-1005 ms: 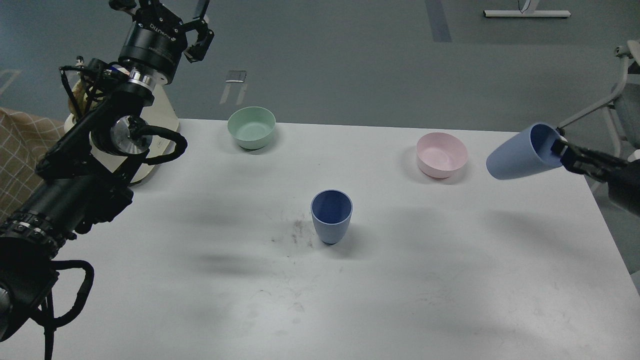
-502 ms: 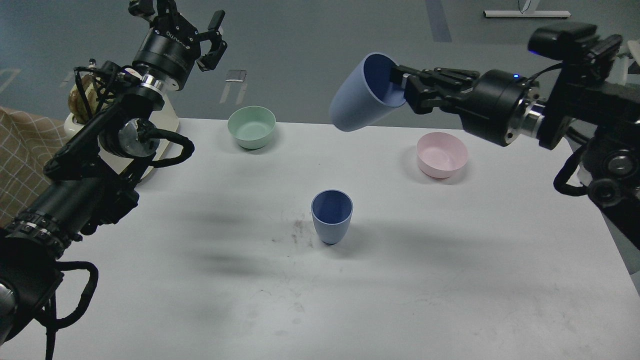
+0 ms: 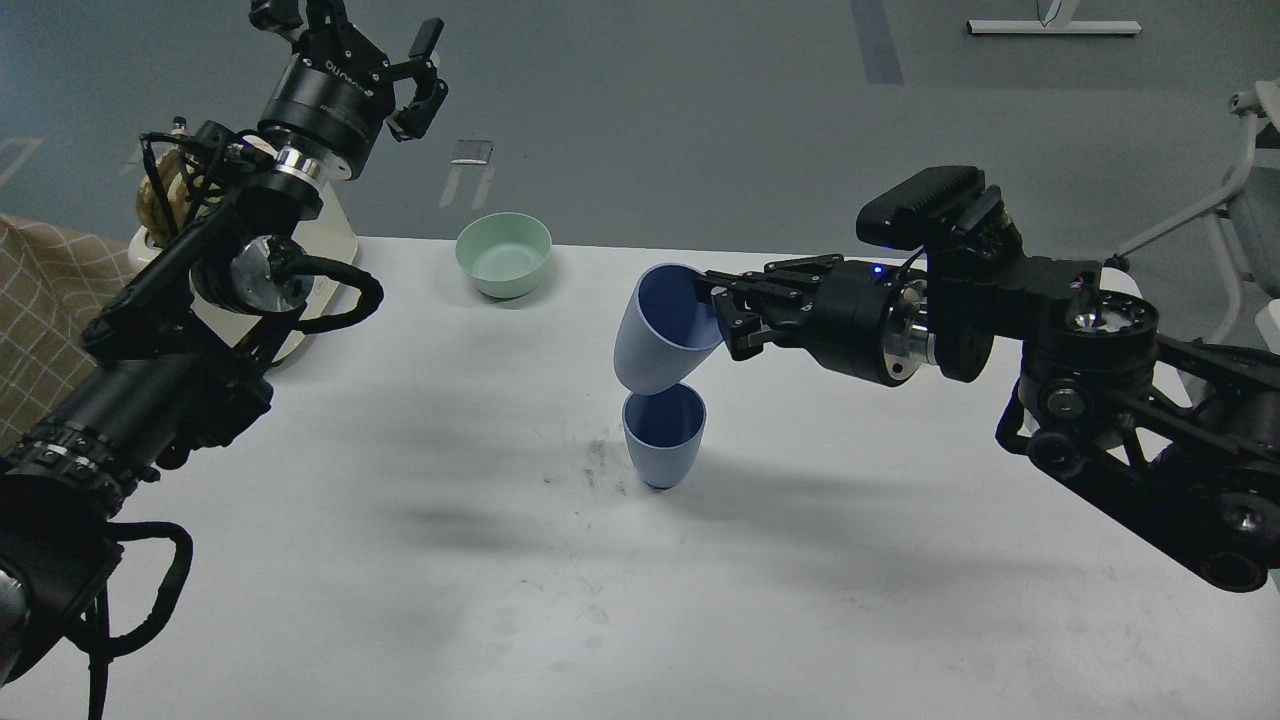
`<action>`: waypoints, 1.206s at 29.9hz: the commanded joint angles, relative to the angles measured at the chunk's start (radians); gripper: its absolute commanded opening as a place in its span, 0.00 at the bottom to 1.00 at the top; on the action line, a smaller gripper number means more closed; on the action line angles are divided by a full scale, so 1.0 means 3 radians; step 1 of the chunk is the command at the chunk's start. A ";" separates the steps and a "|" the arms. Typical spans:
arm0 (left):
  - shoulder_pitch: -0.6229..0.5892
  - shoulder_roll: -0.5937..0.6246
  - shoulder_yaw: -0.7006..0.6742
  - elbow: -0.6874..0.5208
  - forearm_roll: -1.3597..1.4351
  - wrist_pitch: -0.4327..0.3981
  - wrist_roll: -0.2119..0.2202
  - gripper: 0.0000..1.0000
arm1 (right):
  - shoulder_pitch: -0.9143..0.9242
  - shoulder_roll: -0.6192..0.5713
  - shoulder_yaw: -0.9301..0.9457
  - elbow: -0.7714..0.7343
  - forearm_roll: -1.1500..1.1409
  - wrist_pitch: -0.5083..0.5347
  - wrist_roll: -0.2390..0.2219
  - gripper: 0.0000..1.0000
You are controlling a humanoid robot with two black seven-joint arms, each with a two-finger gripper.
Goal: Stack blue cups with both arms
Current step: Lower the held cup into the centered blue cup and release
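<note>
Your right end effector [image 3: 722, 318] is clamped on the rim of the upper blue cup [image 3: 660, 335], which hangs tilted, its base just over the mouth of the standing blue cup [image 3: 663, 436] at the tabletop's [image 3: 400, 560] centre. Lower it tilted and the base may catch the rim at 12 o'clock, tipping the cup. Your left end effector [image 3: 355, 45], at 10 o'clock, is spread apart and empty.

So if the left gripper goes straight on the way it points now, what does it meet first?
Probably nothing. The left gripper, fingers open, points up and away from the table, toward the grey floor beyond. The way looks free up to the picture's top edge, though depth is unclear.
</note>
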 commanded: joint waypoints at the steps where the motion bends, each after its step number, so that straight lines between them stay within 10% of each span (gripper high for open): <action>1: 0.0001 -0.0006 -0.0007 0.0000 0.0000 0.0002 0.0000 0.98 | -0.0045 -0.0012 -0.0014 -0.0023 -0.0003 0.0000 0.0000 0.00; 17: 0.0001 -0.0021 -0.0017 0.0000 0.0000 -0.0003 -0.0005 0.98 | -0.0255 0.0060 -0.0014 -0.0120 -0.0248 0.0000 0.0000 0.00; 36: -0.0009 -0.0006 -0.0028 0.0005 -0.0005 -0.0018 -0.0005 0.98 | -0.0311 0.0147 0.0103 -0.0110 -0.0207 0.0000 0.0005 0.38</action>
